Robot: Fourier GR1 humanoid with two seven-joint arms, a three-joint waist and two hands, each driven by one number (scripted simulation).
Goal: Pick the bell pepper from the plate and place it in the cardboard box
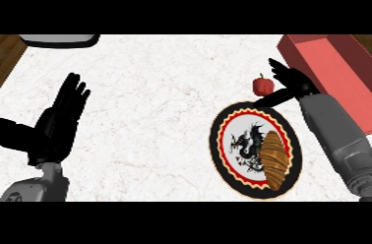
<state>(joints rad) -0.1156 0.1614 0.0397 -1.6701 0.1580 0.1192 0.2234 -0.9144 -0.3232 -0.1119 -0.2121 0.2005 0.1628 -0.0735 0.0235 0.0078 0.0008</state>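
A small red bell pepper [262, 84] with a thin stem shows just beyond the far rim of the plate [222, 144], a round dish with a black and red border and a dragon print. My right hand [292, 83] is right beside the pepper, its fingers spread above it and its thumb stretched under it toward the plate's rim; whether it touches the pepper I cannot tell. The reddish box [327, 58] stands at the far right, next to that hand. My left hand [62, 115] rests open at the left, fingers up.
A brown croissant [274, 159] lies on the right half of the plate. A grey-rimmed object [59, 40] sits at the far left edge of the white marble counter [160, 90], with wooden surface [9, 53] beyond the counter's left edge.
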